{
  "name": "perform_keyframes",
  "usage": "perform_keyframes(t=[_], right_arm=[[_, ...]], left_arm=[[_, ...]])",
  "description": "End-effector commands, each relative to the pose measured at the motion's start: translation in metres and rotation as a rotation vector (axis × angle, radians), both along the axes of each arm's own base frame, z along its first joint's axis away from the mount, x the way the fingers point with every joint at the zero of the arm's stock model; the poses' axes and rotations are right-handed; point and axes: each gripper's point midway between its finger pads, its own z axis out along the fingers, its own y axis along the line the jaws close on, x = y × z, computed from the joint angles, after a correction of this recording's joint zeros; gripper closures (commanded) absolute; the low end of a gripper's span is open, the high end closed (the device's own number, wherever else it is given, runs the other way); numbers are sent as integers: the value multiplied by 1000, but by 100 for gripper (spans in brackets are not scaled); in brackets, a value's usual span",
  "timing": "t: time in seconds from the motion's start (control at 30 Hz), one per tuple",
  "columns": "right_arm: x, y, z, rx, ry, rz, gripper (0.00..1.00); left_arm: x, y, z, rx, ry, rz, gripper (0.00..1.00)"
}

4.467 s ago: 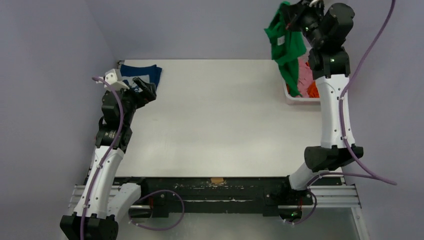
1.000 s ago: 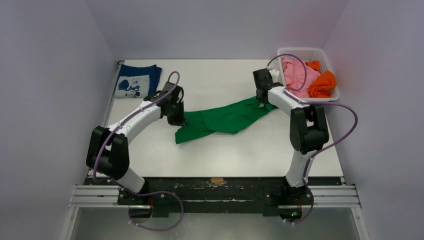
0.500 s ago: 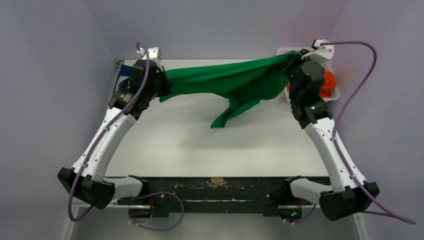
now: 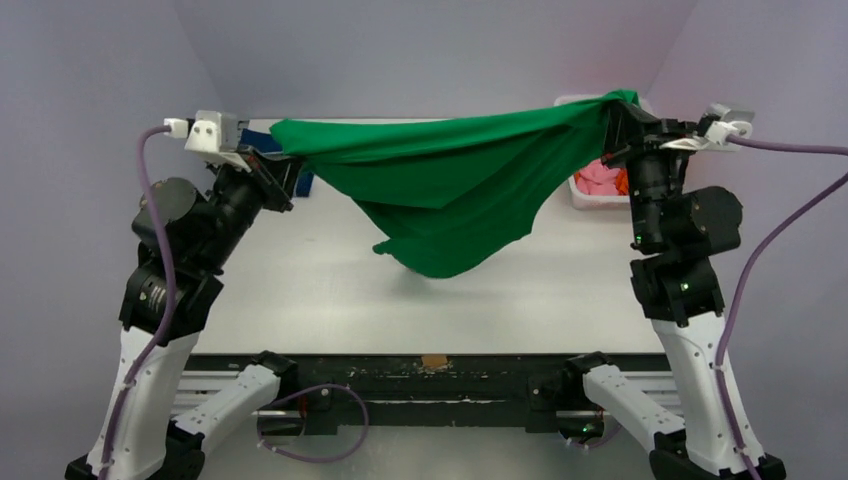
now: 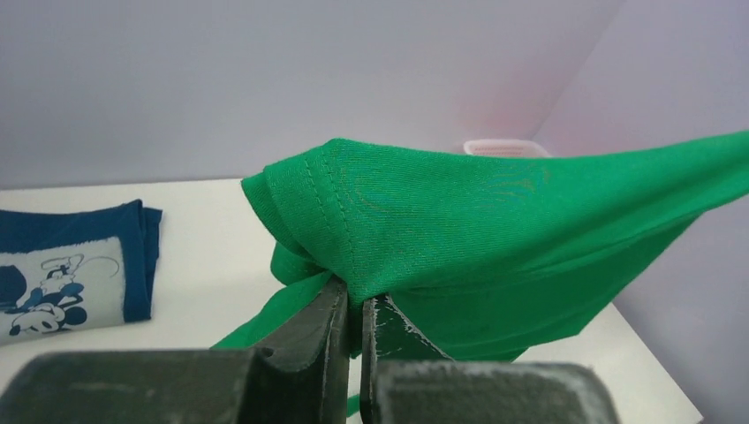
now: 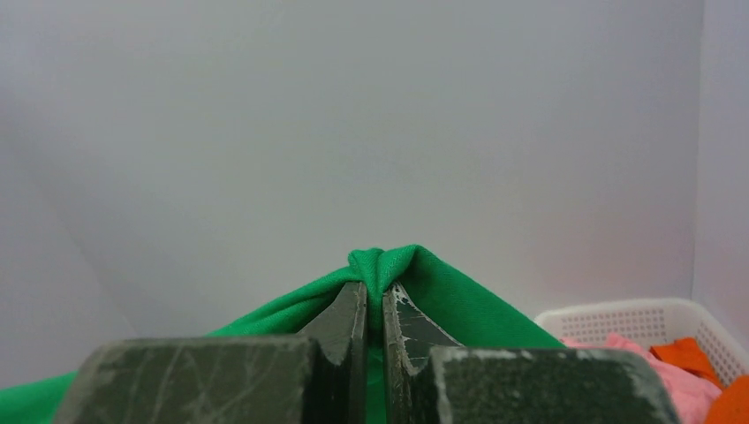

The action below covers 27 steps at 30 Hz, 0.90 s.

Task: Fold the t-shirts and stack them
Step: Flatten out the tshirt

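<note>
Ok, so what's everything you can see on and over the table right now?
green t-shirt: one, bright green, in the air above the table, stretched between both grippers, middle sagging
navy t-shirt: one, navy with a white cartoon print, folded flat at the table's far left
basket: one, white mesh, table's far right
pink garment: one, pink, in the basket
orange garment: one, orange, in the basket beside the pink one
table: one, white, under everything
left gripper: one, black, shut on the green t-shirt's hem
right gripper: one, black, shut on the shirt's opposite end
</note>
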Motion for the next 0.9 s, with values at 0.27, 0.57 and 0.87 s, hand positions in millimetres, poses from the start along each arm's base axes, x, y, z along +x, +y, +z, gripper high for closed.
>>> perform_keyframes(t=[0.27, 0.57, 0.87], right_arm=[[-32, 2, 47, -42, -61, 50, 100], [141, 17, -112, -96, 496, -109, 100], [269, 52, -311, -159, 925, -123, 14]], left_arm=[[-47, 9, 19, -51, -61, -48, 100], [71, 9, -163, 62, 654, 155, 90], [167, 21, -269, -17, 1034, 182, 0]])
